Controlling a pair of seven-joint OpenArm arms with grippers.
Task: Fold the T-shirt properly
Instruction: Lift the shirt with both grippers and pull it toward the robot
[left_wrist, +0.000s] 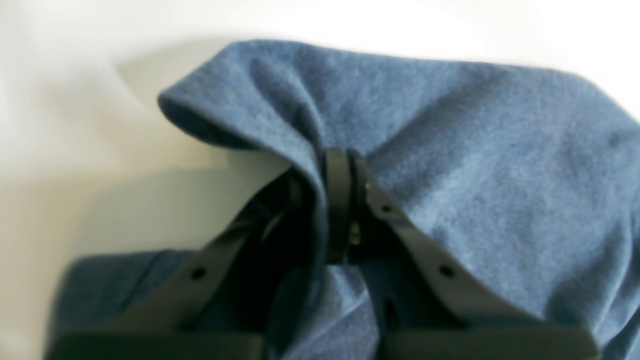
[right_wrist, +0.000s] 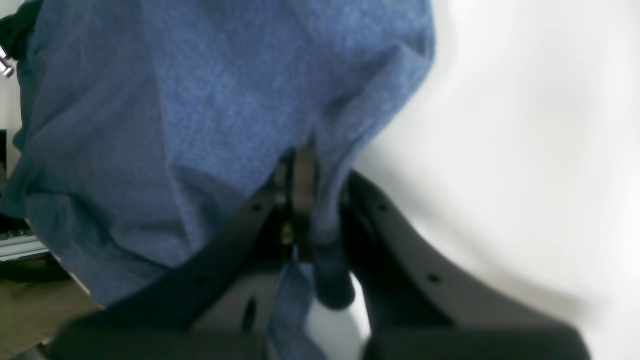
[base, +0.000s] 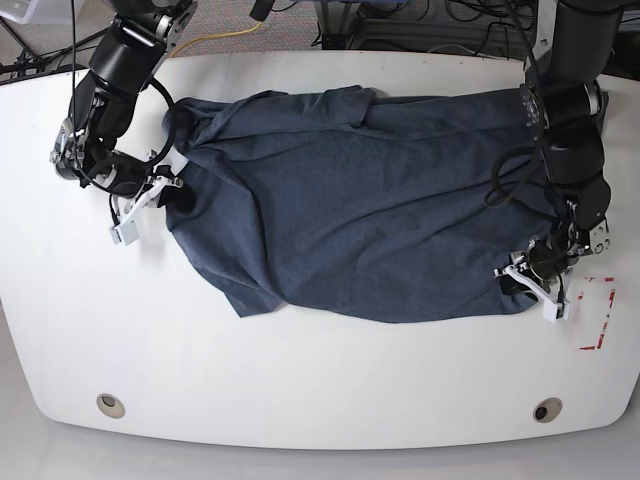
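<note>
The T-shirt (base: 360, 200) is dark heathered navy and lies spread across the white table (base: 300, 380), plain side up, with rumpled edges. At its right edge my left gripper (base: 515, 280) is shut on a pinch of cloth; up close the T-shirt (left_wrist: 450, 150) bunches into the left gripper (left_wrist: 345, 165), whose jaws are pressed together. By the shirt's left edge sits my right gripper (base: 178, 192), also shut on fabric. The right wrist view shows the T-shirt (right_wrist: 175, 100) lifted and draped around the right gripper (right_wrist: 300, 165).
Red tape marks (base: 600, 315) lie near the table's right edge beside my left arm. Two round holes (base: 110, 405) sit near the front edge. Cables and floor show beyond the table's far edge.
</note>
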